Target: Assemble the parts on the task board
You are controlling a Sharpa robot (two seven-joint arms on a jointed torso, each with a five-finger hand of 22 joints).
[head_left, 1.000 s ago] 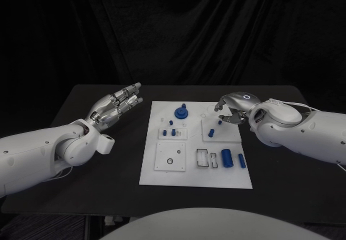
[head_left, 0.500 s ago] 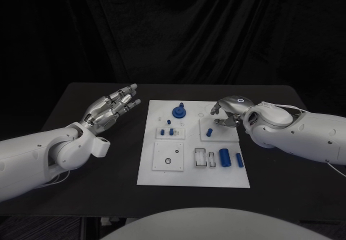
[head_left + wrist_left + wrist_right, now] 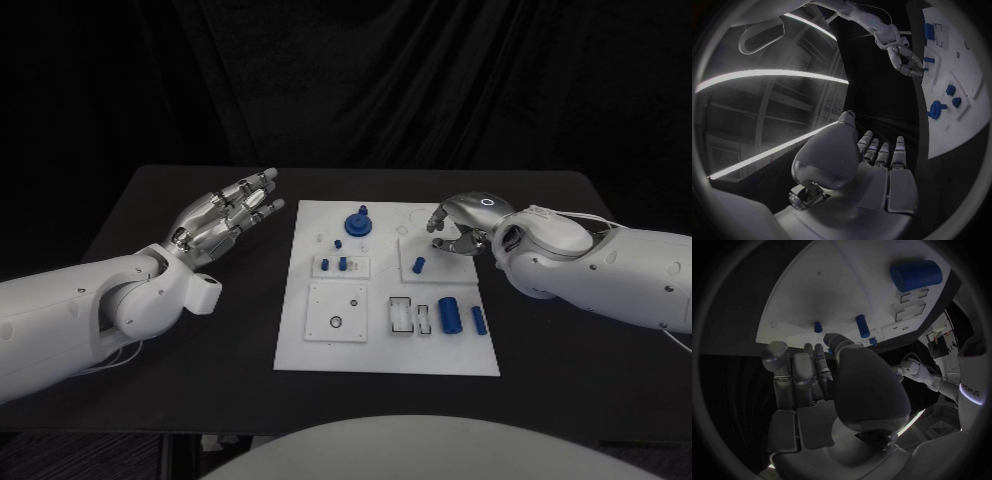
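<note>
White task board [image 3: 339, 350] lies flat in the middle of the black table [image 3: 188, 200], with blue parts scattered across it. Your right hand [image 3: 459, 228] sits over the board's far right corner, fingers curled down toward the small raised tile there. It pinches no part; the fingertips are apart and empty in the head view and the right wrist view shows only the backs of the fingers against the board.

Your left hand [image 3: 224, 215] hovers off the board's left edge, above the table, fingers spread and holding nothing.

Parts as they lie:
- blue round knob [image 3: 359, 223] standing at the far middle of the board
- short blue peg [image 3: 420, 265] on the right tile, just beside the right hand
- pair of small pegs [image 3: 336, 265] in the left tile
- large blue cylinder [image 3: 451, 315] lying on its side near the board's near right, slim blue bar [image 3: 477, 320] next to it

Risks, as a judgement:
- The right forearm is bulky and hangs to the right of the cylinder and bar. Any sweep inward could roll the cylinder off the board.
- The curled fingers crowd the short peg; a blind closing may knock it over rather than seat it.
- Nothing steadies the board. A hard downward push at that corner could shift or tip it, with the left hand well apart from it.
</note>
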